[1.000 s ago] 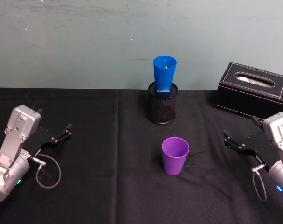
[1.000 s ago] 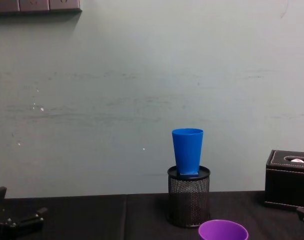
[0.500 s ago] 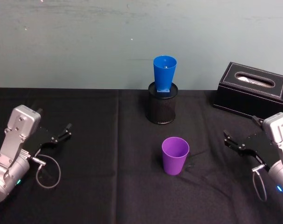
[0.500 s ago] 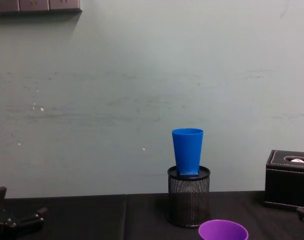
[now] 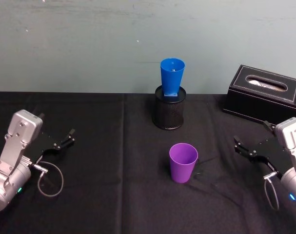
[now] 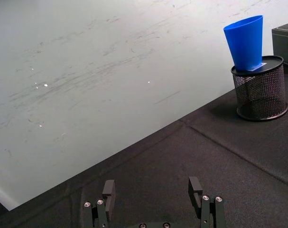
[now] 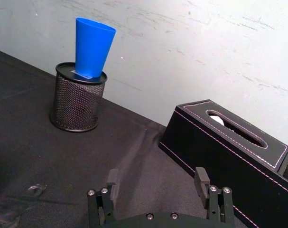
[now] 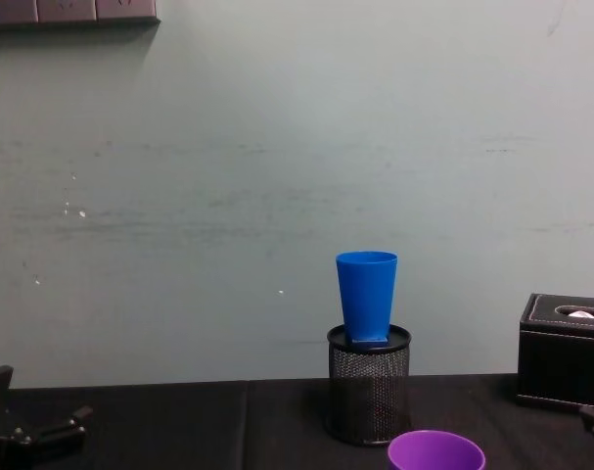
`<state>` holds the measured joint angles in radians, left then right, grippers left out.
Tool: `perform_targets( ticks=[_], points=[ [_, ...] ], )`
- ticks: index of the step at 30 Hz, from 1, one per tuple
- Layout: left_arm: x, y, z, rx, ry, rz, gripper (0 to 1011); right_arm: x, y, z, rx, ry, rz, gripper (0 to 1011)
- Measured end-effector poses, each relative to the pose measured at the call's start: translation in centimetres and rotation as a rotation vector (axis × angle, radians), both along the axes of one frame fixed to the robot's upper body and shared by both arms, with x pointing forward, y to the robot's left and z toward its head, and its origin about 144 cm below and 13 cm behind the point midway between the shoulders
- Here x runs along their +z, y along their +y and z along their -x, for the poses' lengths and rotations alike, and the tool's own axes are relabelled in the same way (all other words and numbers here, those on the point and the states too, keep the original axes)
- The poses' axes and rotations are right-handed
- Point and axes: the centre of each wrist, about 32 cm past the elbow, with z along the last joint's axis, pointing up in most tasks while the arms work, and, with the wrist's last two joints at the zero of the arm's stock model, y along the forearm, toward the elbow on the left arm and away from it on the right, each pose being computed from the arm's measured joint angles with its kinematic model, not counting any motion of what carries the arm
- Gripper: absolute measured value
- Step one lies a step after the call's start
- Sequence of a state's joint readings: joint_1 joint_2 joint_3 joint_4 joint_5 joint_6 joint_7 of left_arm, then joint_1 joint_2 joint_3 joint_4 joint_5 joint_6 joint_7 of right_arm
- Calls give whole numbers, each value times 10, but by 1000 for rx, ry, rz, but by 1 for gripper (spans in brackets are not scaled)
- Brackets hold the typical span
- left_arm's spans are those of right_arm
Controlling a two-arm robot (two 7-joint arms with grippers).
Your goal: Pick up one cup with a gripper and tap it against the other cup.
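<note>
The purple cup (image 5: 183, 162) stands upright in the middle of the black table, its rim also low in the chest view (image 8: 435, 452). Behind it the blue cup (image 5: 171, 76) sits upright on the flat, closed top of an upturned black mesh pen holder (image 5: 168, 113); the wrist views show the blue cup (image 6: 245, 42) (image 7: 91, 47) from each side. My left gripper (image 5: 64, 140) rests low at the table's left, open and empty (image 6: 152, 187). My right gripper (image 5: 251, 136) rests at the right, open and empty (image 7: 156, 176), well apart from both cups.
A black tissue box (image 5: 265, 92) stands at the back right, close behind the right gripper. A cable loop (image 5: 50, 178) hangs from the left wrist. A pale wall closes the table's far edge.
</note>
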<state>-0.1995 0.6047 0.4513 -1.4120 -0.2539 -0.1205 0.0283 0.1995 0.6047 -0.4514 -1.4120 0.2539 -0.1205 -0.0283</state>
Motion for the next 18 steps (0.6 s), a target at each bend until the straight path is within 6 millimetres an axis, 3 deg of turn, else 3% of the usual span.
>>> perform_targets(
  ticks=[18],
  points=[
    [0,0,0,0,0,0,1011,0,0,0,0,0,0,1003]
  ],
)
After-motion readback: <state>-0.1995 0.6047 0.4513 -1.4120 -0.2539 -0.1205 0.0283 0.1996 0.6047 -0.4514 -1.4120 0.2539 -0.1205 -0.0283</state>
